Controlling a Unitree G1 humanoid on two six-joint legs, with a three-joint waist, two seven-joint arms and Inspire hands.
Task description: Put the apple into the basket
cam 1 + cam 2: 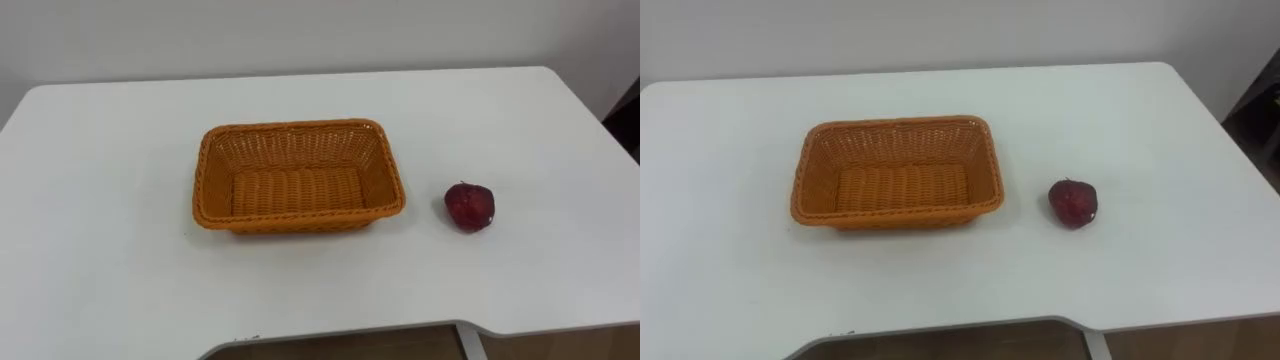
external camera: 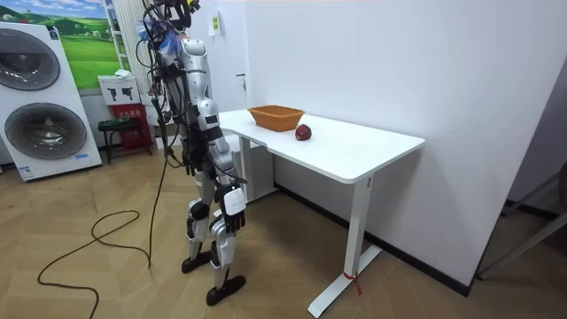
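Fingers first: the right hand point(image 2: 234, 209) hangs low by the robot's side in the room view, well short of the tabletop, and it's too small there to say whether the fingers are curled or straight, so I can't tell. It's holding nothing that I can see.

The apple point(image 1: 469, 207) sits on the table point(image 1: 120, 150), off to the right of the basket point(image 1: 290, 128) with a clear gap between them, not touching.

What could go sideways, imo: the apple is round and looks glossy, so a sloppy reach could knock it rolling toward the table's edge. The basket looks light too, and a bump on the rim could shove it.

The basket is wicker, rectangular and empty.
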